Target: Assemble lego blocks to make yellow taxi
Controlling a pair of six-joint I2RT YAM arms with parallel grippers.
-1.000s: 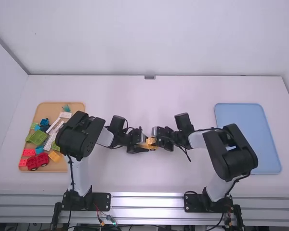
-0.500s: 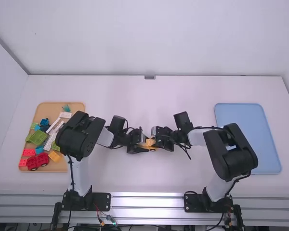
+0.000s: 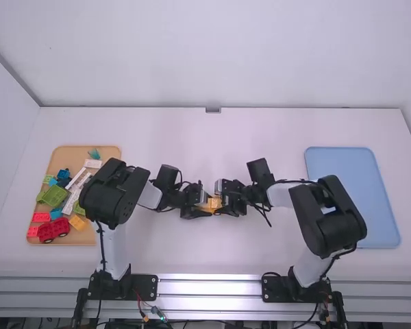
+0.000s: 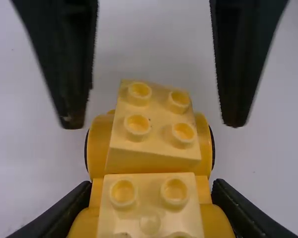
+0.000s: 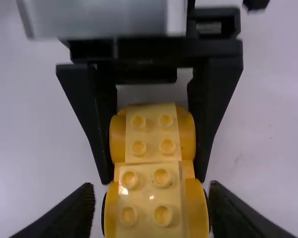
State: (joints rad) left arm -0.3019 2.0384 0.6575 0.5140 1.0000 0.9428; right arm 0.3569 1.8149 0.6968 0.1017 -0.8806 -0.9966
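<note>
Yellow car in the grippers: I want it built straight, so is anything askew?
Yes: the yellow block between the right gripper's open fingers looks crooked beside the level block, perhaps not fully seated.

One yellow toy car [image 4: 206, 144] is at the middle of the white table [image 3: 212, 257]. Its one studded block [image 4: 150, 218] looks straight, the other studded block [image 4: 156, 126] a little crooked.

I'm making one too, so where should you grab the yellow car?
Probably best to pinch the yellow car at its narrower waist, one finger on each side, coming from an end. The rounded bulges there stick out wider, and the studs on top stay free. The left end effector holds it that way.
</note>
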